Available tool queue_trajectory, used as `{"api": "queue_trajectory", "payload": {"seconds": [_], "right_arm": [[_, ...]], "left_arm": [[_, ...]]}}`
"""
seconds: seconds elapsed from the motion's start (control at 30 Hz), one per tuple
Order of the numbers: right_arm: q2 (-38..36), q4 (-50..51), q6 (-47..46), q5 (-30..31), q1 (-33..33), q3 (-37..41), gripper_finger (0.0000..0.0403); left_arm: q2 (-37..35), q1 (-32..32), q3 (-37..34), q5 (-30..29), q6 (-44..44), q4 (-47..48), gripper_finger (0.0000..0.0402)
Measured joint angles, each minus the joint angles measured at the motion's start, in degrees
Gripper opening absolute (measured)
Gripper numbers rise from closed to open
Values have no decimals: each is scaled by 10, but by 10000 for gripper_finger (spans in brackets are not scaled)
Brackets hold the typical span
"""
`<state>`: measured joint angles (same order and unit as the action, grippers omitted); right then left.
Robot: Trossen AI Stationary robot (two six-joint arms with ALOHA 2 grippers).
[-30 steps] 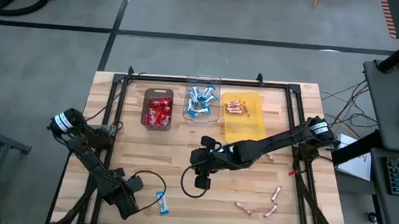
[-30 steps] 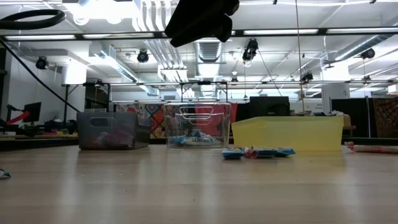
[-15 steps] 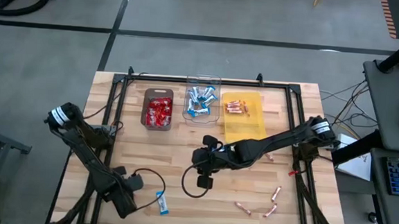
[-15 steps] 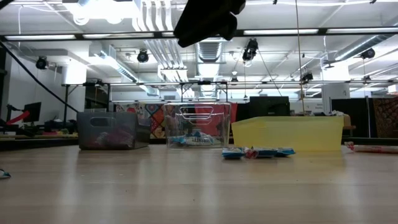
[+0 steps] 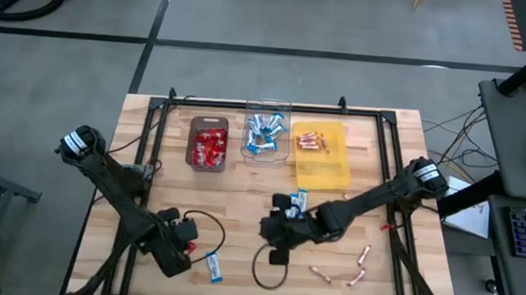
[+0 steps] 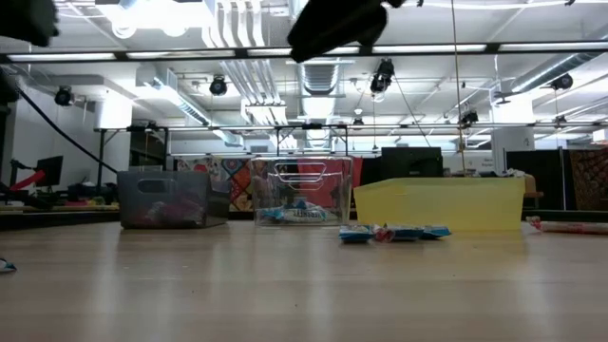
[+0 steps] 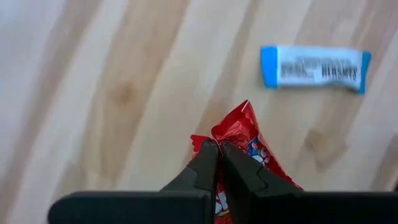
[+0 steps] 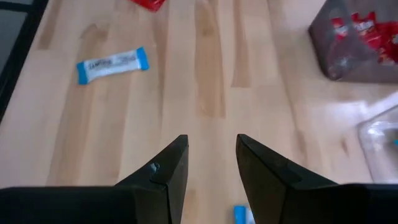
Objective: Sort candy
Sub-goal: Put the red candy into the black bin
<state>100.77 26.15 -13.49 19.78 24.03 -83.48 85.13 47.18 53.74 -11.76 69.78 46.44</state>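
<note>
While the dark tray (image 5: 208, 146), clear tray (image 5: 266, 135) and yellow tray (image 5: 320, 155) already held most candy, the left tool (image 7: 217, 155) pinched a red packet (image 7: 244, 134) beside a blue bar (image 5: 214, 267) at the worktop's (image 5: 232, 201) near-left, the right tool (image 8: 211, 163) hung partly open and empty mid-worktop, with copper sticks (image 5: 362, 255) loose near-right.

We see two dark arms, both matte black with slim tubular links. Each has a rounded shoulder joint with a white band or label, left one at the counter's left edge, right one at its right edge. A black cable loops off the left end effector (image 5: 186, 255), and another curls below the right end effector (image 5: 279, 256). The left wrist view shows the left end effector's (image 7: 218, 163) fingers (image 7: 200, 171) as black, tapered and wedge-shaped. The right end effector (image 8: 212, 167) has broader black fingers (image 8: 168, 170) with flat angled faces and a small pale mark on one.
</note>
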Motion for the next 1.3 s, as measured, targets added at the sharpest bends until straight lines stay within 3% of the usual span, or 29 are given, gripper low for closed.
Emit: {"api": "queue_trajectory", "payload": {"seconds": [0.2,0.43,0.7,1.03,1.3], "right_arm": [[-3,-8,-33,2,32,37,127],[-10,-15,-61,4,45,64,127],[-10,-15,-61,4,45,76,127],[-11,-12,-61,13,45,74,127],[-11,-11,-60,13,45,74,127]], "left_arm": [[-19,-55,0,-26,-93,0,0],[-83,-137,0,-97,-205,17,0],[-158,-291,0,-202,-314,52,0],[-170,-586,0,-197,-475,44,0],[-118,-761,-2,-97,-590,-60,0]]}}
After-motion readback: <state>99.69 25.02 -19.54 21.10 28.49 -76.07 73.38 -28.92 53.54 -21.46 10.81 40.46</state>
